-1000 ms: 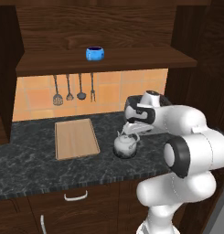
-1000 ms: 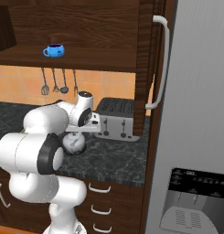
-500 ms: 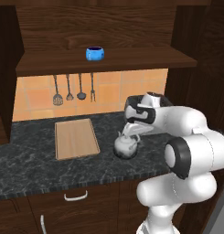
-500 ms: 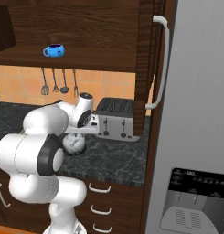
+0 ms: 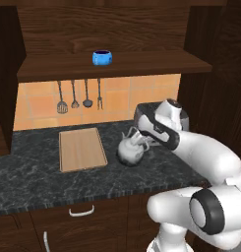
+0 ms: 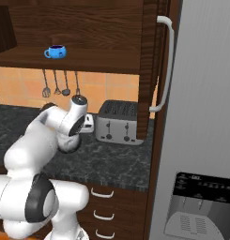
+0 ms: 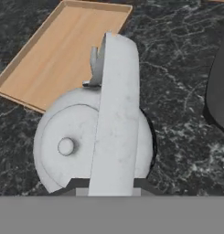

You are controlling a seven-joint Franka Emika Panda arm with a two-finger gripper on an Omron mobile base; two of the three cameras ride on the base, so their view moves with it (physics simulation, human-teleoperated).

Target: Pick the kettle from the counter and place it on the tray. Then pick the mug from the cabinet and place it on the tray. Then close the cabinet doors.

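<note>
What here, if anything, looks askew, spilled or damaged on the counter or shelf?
Only the kettle looks askew. It hangs tilted in the gripper just over the counter beside the bare tray, the mug stands upright on the cabinet shelf, and the utensils hang straight.

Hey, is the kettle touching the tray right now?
Apart. In the left base view, a strip of dark counter shows between the kettle and the tray.

A silver toaster [image 6: 118, 123] stands near the wall. Four cooking tools [image 5: 78, 96] hang on the orange tiled wall [image 5: 38, 105]. A big grey fridge [image 6: 201, 131] stands by an open wooden cabinet door with a long white handle [image 6: 166, 61]. Drawers [image 6: 103, 206] below have small white handles.
</note>
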